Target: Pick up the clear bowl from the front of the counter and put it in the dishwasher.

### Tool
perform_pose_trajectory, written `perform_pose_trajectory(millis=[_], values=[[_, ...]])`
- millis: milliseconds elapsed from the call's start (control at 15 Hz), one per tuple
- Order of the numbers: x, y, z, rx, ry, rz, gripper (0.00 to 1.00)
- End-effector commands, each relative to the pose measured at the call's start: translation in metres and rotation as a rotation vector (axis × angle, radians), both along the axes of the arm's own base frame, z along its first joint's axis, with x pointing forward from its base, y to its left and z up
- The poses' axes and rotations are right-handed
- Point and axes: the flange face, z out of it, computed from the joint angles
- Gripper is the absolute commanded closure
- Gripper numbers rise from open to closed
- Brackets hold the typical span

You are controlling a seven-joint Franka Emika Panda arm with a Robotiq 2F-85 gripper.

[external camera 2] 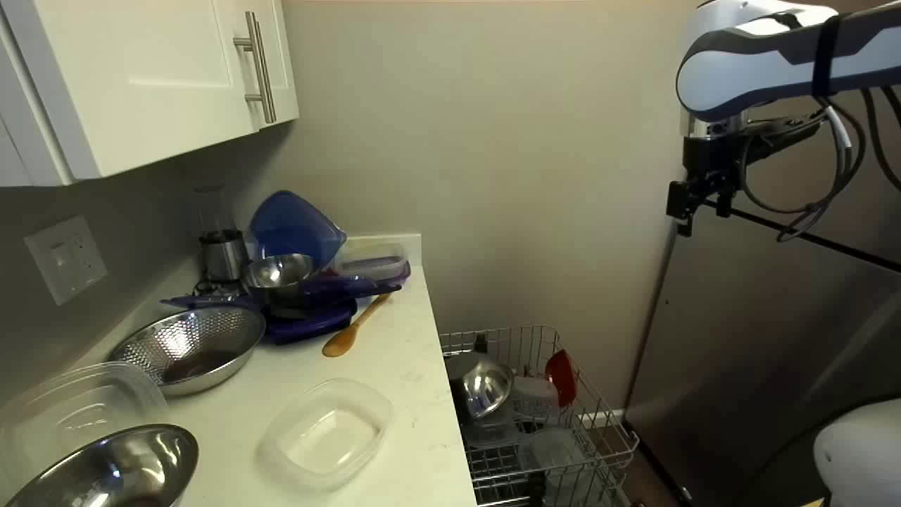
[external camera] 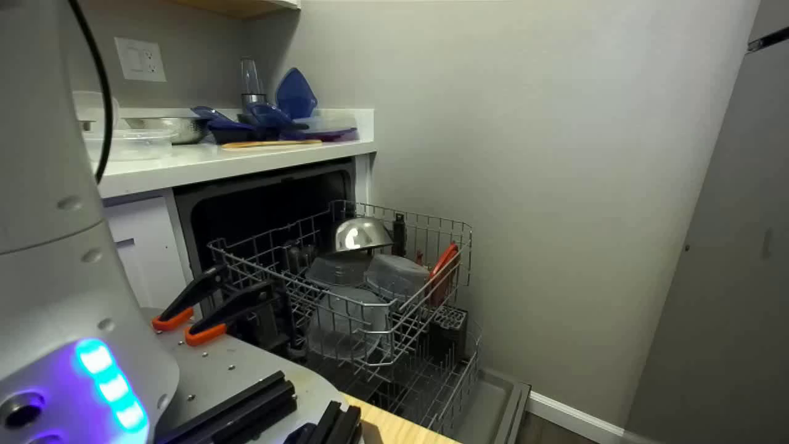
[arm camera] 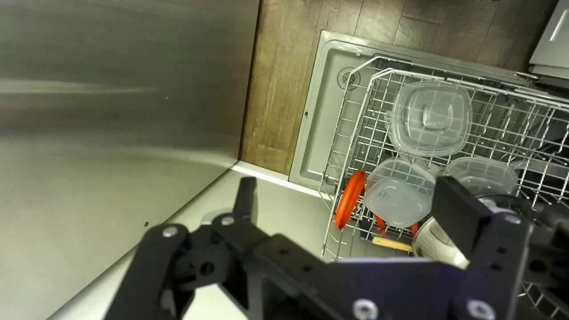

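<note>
Colander [external camera 2: 188, 346] and wooden spoon [external camera 2: 343, 343] near clear bowl [external camera 2: 329, 433], containers [arm camera: 432, 119] in dishwasher rack [arm camera: 502, 122], gripper [arm camera: 348, 192] wide apart.

Kitchen, plainly, from where I stand: wall cupboard [external camera 2: 158, 74] over a white counter [external camera 2: 419, 394]; colander [external camera 2: 200, 331] and wooden spoon [external camera 2: 341, 342] on it; dishwasher [external camera: 265, 200] built in underneath, wire rack [external camera: 373, 304] jutting out.

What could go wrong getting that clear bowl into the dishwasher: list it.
The clear bowl is see-through against the pale counter, so the hand could misjudge its rim and fumble the grip.
The colander and a steel bowl stand nearby and might get bumped.
The dishwasher already holds several clear containers, so the bowl could land on one and tip.
</note>
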Motion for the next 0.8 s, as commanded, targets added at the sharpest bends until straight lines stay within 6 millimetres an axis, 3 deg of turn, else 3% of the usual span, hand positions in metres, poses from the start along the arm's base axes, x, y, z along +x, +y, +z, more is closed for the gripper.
perform_pose_trajectory(millis=[0, 600, 733], values=[[0.0, 0.0, 0.0, 0.0, 0.001, 0.0, 0.0], [0.0, 0.0, 0.0, 0.0, 0.001, 0.0, 0.0], [0.016, 0.015, -0.001, 0.006, -0.018, 0.042, 0.0]])
